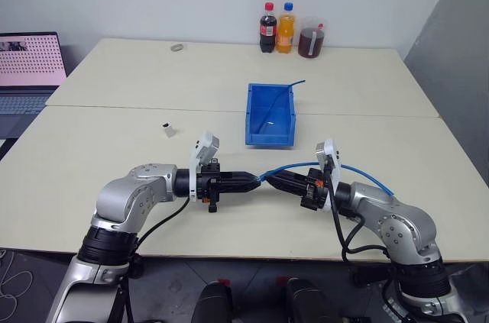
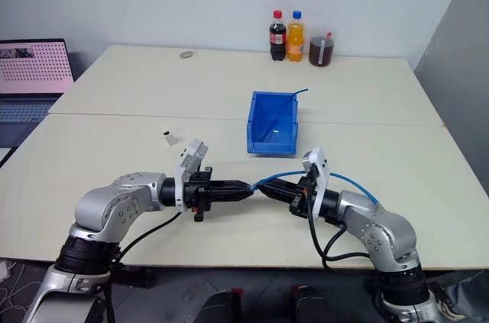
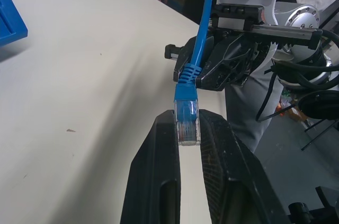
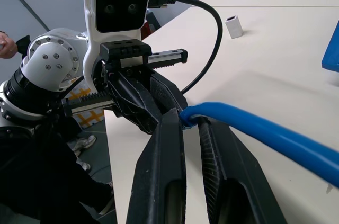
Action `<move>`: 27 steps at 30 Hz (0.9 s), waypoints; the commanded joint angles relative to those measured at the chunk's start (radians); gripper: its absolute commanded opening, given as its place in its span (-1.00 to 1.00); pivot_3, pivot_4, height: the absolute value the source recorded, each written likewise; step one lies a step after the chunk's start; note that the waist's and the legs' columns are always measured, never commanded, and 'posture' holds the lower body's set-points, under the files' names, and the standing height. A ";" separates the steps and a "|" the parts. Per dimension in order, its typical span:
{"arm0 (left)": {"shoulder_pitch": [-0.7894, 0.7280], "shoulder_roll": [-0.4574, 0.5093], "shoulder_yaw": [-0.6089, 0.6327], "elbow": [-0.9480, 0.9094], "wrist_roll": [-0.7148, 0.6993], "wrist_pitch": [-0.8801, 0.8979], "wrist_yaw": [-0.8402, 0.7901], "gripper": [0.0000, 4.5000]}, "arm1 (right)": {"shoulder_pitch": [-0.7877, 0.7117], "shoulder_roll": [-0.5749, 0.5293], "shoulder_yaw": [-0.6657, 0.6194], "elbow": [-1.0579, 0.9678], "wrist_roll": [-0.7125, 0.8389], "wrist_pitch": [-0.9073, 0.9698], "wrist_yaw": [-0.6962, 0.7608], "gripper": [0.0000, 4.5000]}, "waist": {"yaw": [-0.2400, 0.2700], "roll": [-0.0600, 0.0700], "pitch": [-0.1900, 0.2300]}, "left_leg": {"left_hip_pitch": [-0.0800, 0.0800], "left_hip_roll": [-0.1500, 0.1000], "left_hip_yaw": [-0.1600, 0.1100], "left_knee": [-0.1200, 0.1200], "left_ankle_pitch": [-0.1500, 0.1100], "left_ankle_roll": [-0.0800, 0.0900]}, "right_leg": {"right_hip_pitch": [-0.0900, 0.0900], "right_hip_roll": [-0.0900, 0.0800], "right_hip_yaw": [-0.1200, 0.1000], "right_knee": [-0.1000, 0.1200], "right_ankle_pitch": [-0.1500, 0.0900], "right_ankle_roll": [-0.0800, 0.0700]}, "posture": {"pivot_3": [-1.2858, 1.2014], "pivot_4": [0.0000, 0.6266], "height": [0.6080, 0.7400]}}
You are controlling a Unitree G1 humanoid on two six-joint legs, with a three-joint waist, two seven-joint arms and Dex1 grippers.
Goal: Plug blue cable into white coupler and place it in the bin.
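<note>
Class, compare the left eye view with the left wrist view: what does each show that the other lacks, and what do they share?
Left eye view alone: the whole bin, the white coupler standing apart on the table, three bottles and a laptop.

Left wrist view alone: the clear plug pinched between the left gripper jaws.

Shared: the blue cable running between the left gripper and the right gripper.

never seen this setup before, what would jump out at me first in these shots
The two black tools meeting tip to tip over the near table edge: the left tool is shut on the clear plug of the blue cable, and the right tool pinches the same cable just behind it. Beyond them sits the bright blue bin, and the white coupler stands alone on the table to the left.
</note>
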 commanded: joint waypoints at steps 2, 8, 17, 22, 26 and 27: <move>-0.011 -0.019 0.007 -0.025 0.003 -0.052 0.007 -0.89 | -0.015 -0.009 0.025 -0.025 0.045 0.013 0.041 -0.96 | 0.000 0.000 0.000 | 0.000 0.000 0.000 0.000 0.000 0.000 | 0.000 0.000 0.000 0.000 0.000 0.000 | 0.03 -0.52 1.00; -0.015 -0.011 0.003 -0.015 0.003 -0.046 -0.005 -0.73 | -0.015 -0.010 0.023 -0.032 0.060 0.029 0.051 -0.97 | -0.001 0.000 0.000 | 0.000 0.000 0.000 0.000 0.000 0.000 | 0.000 0.000 0.000 0.000 0.000 0.000 | 0.03 -0.52 1.00; 0.058 0.097 -0.026 -0.036 0.069 -0.123 -0.076 0.13 | -0.025 -0.037 0.017 -0.009 0.046 0.000 0.059 -0.98 | -0.002 0.000 0.001 | 0.000 0.000 0.000 -0.001 0.000 0.000 | 0.000 0.000 0.000 0.000 0.000 -0.001 | 0.03 -0.52 1.00; 0.142 0.140 0.015 -0.095 0.065 -0.139 -0.047 0.59 | -0.029 -0.051 0.011 0.013 0.024 -0.035 0.052 -0.98 | -0.003 0.000 0.002 | 0.000 0.000 0.000 -0.003 0.000 0.000 | -0.001 0.000 -0.001 0.000 -0.001 -0.002 | 0.03 -0.52 1.00; 0.202 0.104 0.095 -0.101 0.115 -0.193 0.116 0.92 | -0.033 -0.060 0.004 0.034 0.005 -0.064 0.042 -0.98 | -0.002 0.000 0.003 | 0.000 0.000 0.000 -0.003 0.000 0.000 | -0.001 -0.001 -0.001 -0.001 -0.001 -0.002 | 0.03 -0.52 1.00; 0.213 0.090 0.112 -0.101 0.134 -0.210 0.165 0.99 | -0.033 -0.062 0.003 0.036 -0.001 -0.071 0.040 -0.98 | -0.002 0.000 0.003 | 0.000 0.000 0.000 -0.003 0.000 0.000 | -0.001 -0.001 -0.001 -0.001 -0.001 -0.002 | 0.03 -0.52 1.00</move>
